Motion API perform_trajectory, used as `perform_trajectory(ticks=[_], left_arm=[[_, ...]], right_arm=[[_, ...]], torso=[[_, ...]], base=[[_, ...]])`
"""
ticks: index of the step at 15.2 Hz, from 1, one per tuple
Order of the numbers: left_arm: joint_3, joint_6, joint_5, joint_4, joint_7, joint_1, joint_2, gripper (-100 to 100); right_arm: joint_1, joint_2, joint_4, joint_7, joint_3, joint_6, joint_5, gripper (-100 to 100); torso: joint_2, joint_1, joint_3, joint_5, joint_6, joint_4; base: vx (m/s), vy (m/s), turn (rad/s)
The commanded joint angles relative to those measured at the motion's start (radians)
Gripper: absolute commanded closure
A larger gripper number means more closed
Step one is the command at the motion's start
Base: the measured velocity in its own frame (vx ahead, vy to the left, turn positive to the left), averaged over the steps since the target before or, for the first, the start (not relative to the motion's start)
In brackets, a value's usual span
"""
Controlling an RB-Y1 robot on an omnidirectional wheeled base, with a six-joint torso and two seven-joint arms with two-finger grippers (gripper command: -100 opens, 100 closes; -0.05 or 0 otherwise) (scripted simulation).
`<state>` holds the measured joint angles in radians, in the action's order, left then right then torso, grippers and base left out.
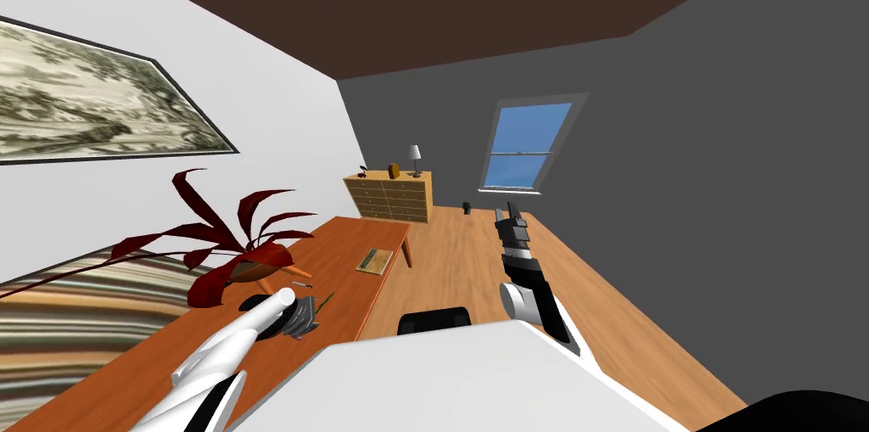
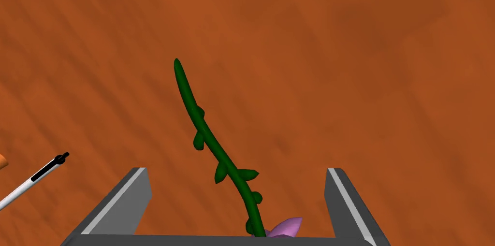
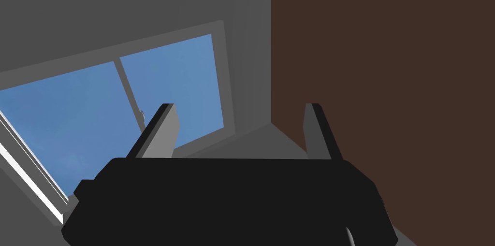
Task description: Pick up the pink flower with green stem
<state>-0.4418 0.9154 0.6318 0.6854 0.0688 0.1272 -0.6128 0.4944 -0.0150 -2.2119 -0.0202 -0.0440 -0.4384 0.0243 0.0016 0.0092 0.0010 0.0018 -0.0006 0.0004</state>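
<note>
Bench [image 2: 338, 64] reads as matt reddish-brown wood with streaky grain; the flower stem [image 2: 215, 145] looks smooth, slightly glossy.

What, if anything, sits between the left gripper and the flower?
Nothing visible. The left gripper is open over the table, its fingers either side of the flower; the pen lies off to one side.

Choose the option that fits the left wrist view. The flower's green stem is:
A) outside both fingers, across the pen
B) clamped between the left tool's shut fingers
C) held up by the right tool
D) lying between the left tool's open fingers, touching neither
D: the green stem lies on the orange-brown table, in the gap of the left tool and apart from both spread fingers.
</note>
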Motion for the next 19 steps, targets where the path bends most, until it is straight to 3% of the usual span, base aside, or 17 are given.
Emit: perform_trajectory(ticks=[1, 4, 5, 9, 10, 11, 15, 18, 19], left_arm=[[-0.011, 0.025, 0.01, -0.032, 0.0, 0.008, -0.009, -100], [-0.02, 0.044, 0.017, -0.054, -0.001, 0.014, -0.016, -100], [-0.016, 0.038, 0.012, -0.034, -0.005, 0.007, -0.011, -100], [-0.001, -0.027, -0.01, -0.069, -0.012, 0.011, 0.033, -100], [-0.006, -0.01, -0.002, -0.065, -0.007, 0.011, 0.021, -100], [-0.005, -0.015, -0.003, -0.066, -0.007, 0.011, 0.023, 100], [-0.005, -0.014, -0.003, -0.066, -0.008, 0.012, 0.022, 100], [-0.016, 0.039, 0.013, -0.038, -0.004, 0.008, -0.012, 100], [-0.013, 0.023, 0.009, -0.045, -0.006, 0.009, -0.004, 100]], right_arm=[[0.0, 0.0, 0.0, 0.0, 0.0, 0.0, 0.0, 0], [0.0, 0.0, 0.0, 0.0, 0.0, 0.0, 0.0, 0], [0.0, 0.0, 0.0, 0.0, 0.0, 0.0, 0.0, 0], [0.0, 0.0, 0.0, 0.0, 0.0, 0.0, 0.0, 0], [0.0, 0.0, 0.0, 0.0, 0.0, 0.0, 0.0, 0], [0.0, 0.0, 0.0, 0.0, 0.0, 0.0, 0.0, 0], [0.0, 0.0, 0.0, 0.0, 0.0, 0.0, 0.0, 0], [0.0, 0.0, 0.0, 0.0, 0.0, 0.0, 0.0, 0], [0.0, 0.0, 0.0, 0.0, 0.0, 0.0, 0.0, 0]], torso=[[0.0, 0.0, 0.0, 0.0, 0.0, 0.0], [-0.001, -0.003, 0.0, 0.0, 0.0, 0.0], [-0.001, -0.004, -0.001, -0.001, 0.0, 0.0], [-0.003, -0.004, -0.002, -0.001, 0.0, -0.001], [-0.003, -0.004, -0.002, -0.001, 0.0, -0.001], [-0.003, -0.005, -0.002, -0.001, 0.0, -0.001], [-0.002, -0.006, -0.002, 0.0, 0.0, -0.001], [-0.001, -0.009, -0.001, -0.001, 0.0, -0.001], [-0.001, -0.01, -0.001, -0.002, 0.0, -0.001]], base=[[-0.016, 0.096, -0.078], [-0.006, 0.06, -0.056], [-0.002, 0.033, -0.029], [0.022, 0.053, 0.004], [0.017, 0.037, -0.003], [0.006, 0.014, -0.003], [0.001, 0.002, 0.0], [-0.02, -0.058, -0.003], [-0.02, -0.044, 0.007]])
